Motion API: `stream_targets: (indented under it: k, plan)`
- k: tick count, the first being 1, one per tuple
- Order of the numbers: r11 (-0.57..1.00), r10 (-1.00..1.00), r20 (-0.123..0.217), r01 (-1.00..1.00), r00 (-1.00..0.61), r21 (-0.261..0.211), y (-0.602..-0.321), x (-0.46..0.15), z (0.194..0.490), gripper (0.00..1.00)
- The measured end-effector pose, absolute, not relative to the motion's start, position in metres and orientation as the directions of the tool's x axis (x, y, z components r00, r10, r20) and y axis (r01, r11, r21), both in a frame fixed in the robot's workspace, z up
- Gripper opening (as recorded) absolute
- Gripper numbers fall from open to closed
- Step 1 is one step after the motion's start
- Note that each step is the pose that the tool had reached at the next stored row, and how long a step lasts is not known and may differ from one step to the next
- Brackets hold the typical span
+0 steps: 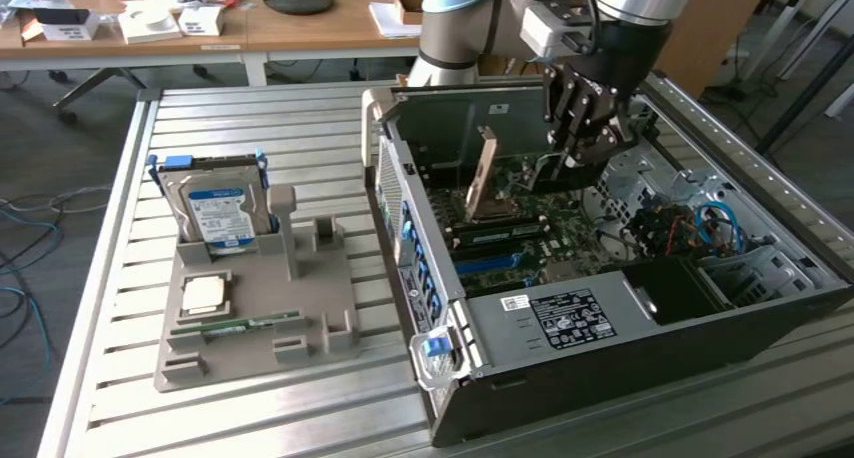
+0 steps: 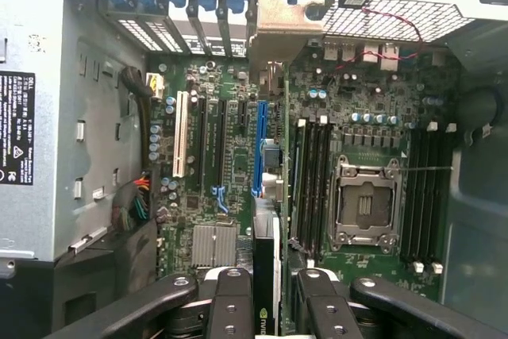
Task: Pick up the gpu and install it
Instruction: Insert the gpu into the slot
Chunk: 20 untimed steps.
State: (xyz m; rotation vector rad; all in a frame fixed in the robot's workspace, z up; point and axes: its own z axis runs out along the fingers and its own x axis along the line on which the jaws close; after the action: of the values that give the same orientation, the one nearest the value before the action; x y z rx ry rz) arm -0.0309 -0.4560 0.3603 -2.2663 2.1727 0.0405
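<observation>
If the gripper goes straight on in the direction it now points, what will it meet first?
Probably the long blue slot: the gripper points down at the motherboard, and the gpu between its fingers lines up with that slot. The card would touch before the fingers; depth is unclear.

Exterior view: off the arm, raised, facing obliquely down over the slatted worktop (image 1: 267, 118). Mid-range, taking in the hand (image 1: 567, 158) and the whole open case (image 1: 561, 393) beneath it.
Wrist view: behind the hand, facing past its fingers (image 2: 230, 307) into the case. Close, square-on to the motherboard (image 2: 230, 172).
Shared: the motherboard below the hand, the CPU socket (image 2: 363, 208), the gpu (image 2: 266, 271) between the fingers.
</observation>
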Motion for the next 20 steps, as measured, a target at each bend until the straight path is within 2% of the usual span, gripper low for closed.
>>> stream_targets:
  k: [20]
  plan:
    - [-0.08, -0.997, -0.02, -0.997, 0.08, 0.013, -0.456, -0.034, 0.344, 0.26]
